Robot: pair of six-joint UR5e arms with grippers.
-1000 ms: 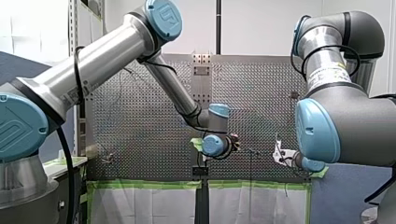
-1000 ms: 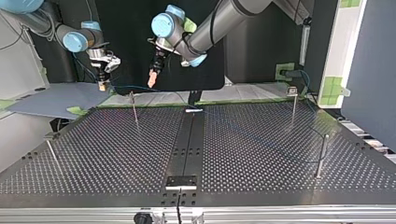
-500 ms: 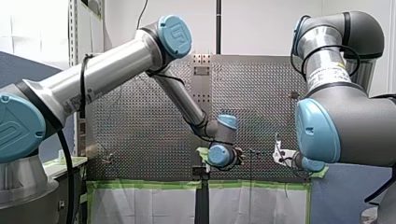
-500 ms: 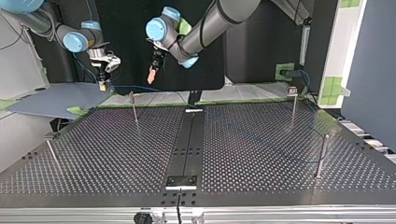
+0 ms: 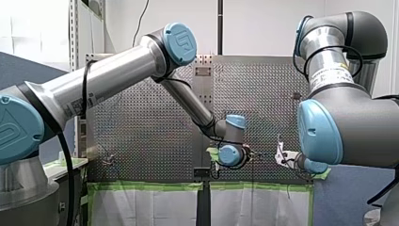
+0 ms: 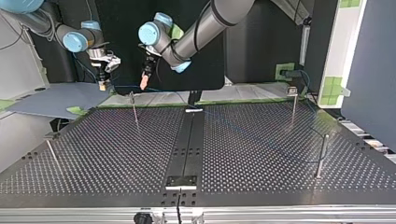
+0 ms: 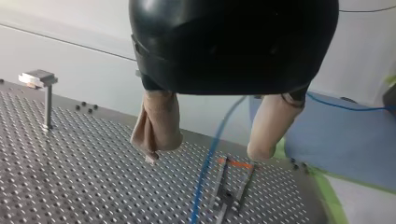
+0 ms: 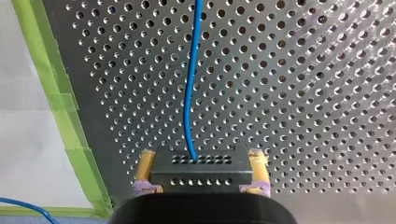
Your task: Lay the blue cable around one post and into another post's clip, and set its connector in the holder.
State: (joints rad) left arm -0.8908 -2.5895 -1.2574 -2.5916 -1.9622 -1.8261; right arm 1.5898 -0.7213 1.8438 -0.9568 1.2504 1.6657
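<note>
The right gripper (image 8: 203, 156) clamped the connector (image 8: 201, 171), blue cable (image 8: 189, 93) leaving ahead at twelve o'clock. The left gripper (image 7: 208, 151) stood apart.

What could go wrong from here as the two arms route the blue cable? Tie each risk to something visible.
The blue cable runs loose between the fingers of my left gripper, which is open; closing off-centre could miss it.
The connector is held only by its sides in my right gripper; a tug on the cable might twist it.
A thin post stands close by my left gripper in the top view; a sideways move might strike it.
</note>
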